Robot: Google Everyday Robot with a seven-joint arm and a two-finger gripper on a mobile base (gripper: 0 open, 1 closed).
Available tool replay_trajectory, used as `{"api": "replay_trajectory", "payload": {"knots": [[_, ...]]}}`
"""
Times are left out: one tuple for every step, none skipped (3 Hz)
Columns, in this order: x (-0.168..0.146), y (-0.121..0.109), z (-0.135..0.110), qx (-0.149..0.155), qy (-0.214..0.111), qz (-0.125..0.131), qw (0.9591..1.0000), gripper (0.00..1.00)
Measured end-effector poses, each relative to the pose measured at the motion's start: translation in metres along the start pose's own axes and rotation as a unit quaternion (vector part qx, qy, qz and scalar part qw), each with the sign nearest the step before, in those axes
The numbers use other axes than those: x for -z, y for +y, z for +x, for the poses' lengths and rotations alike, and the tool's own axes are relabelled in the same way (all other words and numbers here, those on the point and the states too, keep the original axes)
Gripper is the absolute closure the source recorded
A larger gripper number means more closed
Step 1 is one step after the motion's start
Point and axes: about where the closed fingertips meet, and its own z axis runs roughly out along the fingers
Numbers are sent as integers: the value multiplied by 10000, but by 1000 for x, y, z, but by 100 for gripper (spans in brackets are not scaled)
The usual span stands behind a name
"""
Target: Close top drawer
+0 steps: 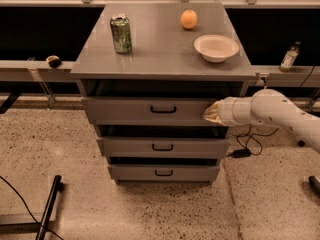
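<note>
The top drawer point(130, 110) is a wide gray drawer with a small black bar handle point(163, 109) at its centre. It stands out a little from the gray cabinet, with a dark gap above it under the cabinet top point(155, 49). My gripper point(212, 113) is at the end of the white arm coming in from the right. Its tip rests against the right end of the top drawer's front panel, right of the handle.
Two narrower gray drawers point(162, 147) sit below. On the cabinet top stand a green can point(121, 33), an orange point(188, 19) and a white bowl point(216, 47). A bottle point(289, 57) stands on the ledge at right. A cable and plug point(243, 152) lie on the floor.
</note>
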Motion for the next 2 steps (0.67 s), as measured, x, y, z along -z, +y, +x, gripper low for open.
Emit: {"api": "replay_trajectory", "payload": {"knots": [[25,4,-13,408,234,-101,9988,100],[52,17,-22,394,267,-310,9984,100]]}}
